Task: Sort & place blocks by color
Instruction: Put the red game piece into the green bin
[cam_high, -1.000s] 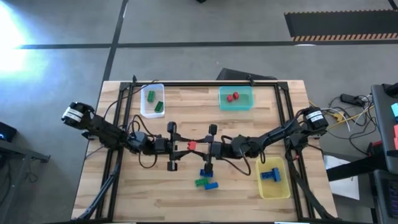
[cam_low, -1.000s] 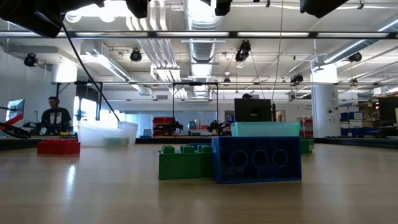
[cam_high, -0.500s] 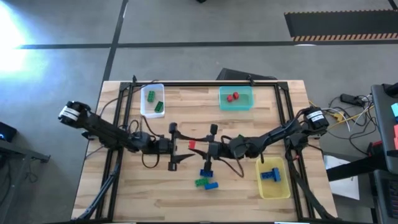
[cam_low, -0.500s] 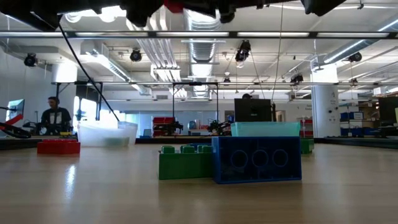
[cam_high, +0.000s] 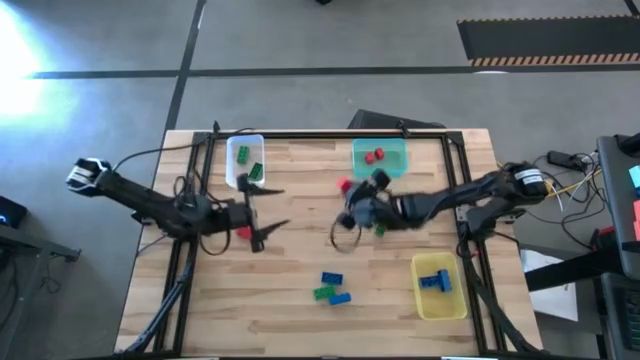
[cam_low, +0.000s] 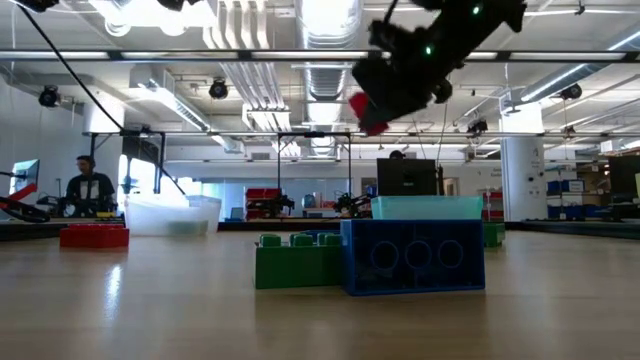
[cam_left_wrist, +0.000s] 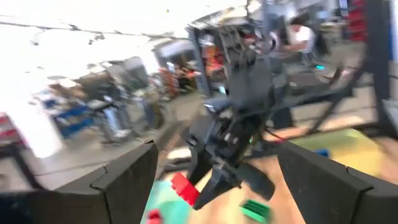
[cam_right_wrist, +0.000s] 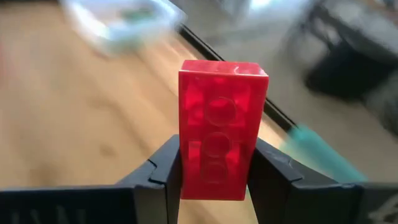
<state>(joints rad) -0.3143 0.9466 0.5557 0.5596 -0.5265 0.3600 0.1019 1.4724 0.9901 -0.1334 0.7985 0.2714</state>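
My right gripper (cam_high: 347, 195) hangs over the middle of the table, shut on a red block (cam_right_wrist: 221, 127). That block also shows in the low view (cam_low: 362, 110), high above the wood. My left gripper (cam_high: 272, 210) stands open and empty over the table's left half. Another red block (cam_high: 243, 232) lies on the table beside it. Near the front edge, two blue blocks (cam_high: 332, 279) and a green block (cam_high: 324, 293) rest flat on the wood. My right gripper pinches the red block between its two fingers by the two long sides, at the end nearest the wrist (cam_right_wrist: 214, 180). The rest of the block sticks out past the fingertips, along the fingers. It is lifted clear of the table.
A clear bin (cam_high: 245, 160) with green blocks stands at the far left. A teal bin (cam_high: 392, 165) with red blocks is at the far middle, just beyond my right gripper. A yellow bin (cam_high: 437, 298) with blue blocks is at the near right. Black frame rails run along the table's edges.
My left gripper has opened, let go of the red block and drawn back toward the table's left edge, rising a little. My right gripper has kept the block, turned its wrist and carried it toward the far edge, nearer the teal bin.
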